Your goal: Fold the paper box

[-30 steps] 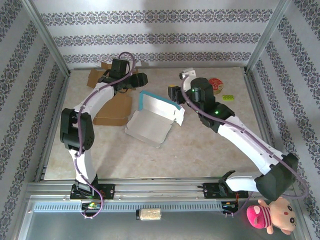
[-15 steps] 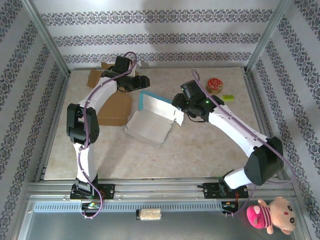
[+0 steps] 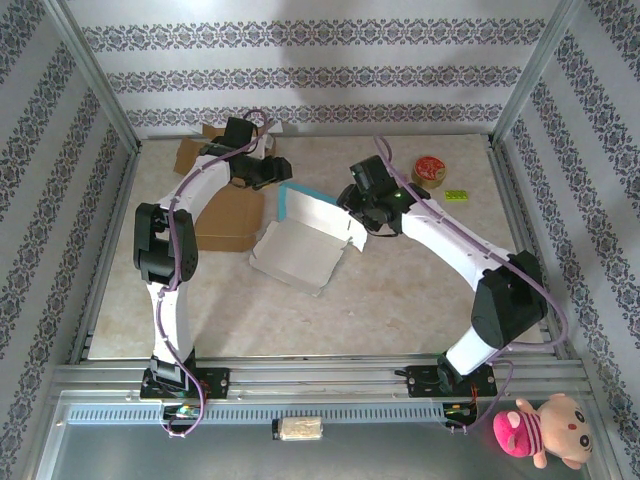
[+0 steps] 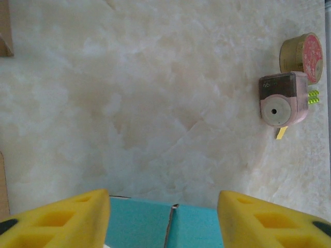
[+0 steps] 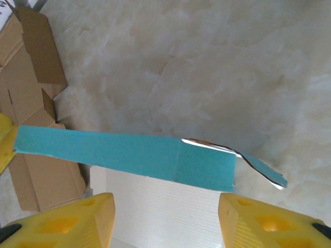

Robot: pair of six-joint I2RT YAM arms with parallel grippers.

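The paper box (image 3: 300, 248) lies half unfolded in the middle of the table, white inside and teal outside, with one long teal panel (image 3: 318, 206) standing up along its far side. My left gripper (image 3: 277, 172) is at that panel's left end, and its yellow fingers stand open on either side of the teal edge (image 4: 155, 227). My right gripper (image 3: 359, 212) hovers at the box's right end, open, above the teal panel (image 5: 124, 154) and the white inner face (image 5: 165, 206). In the right wrist view a yellow left fingertip (image 5: 5, 142) shows at the panel's far end.
Flat brown cardboard (image 3: 225, 218) lies left of the box, under the left arm, with more at the back left (image 3: 195, 152). A round red-topped tin (image 3: 431, 169), a small yellow-green piece (image 3: 456, 195) and a pink boxy object (image 4: 282, 98) sit at the back right.
The right arm has swung in and come down over the box's right end. The left gripper has shifted slightly to the teal panel's left end, and its fingers have narrowed a little.
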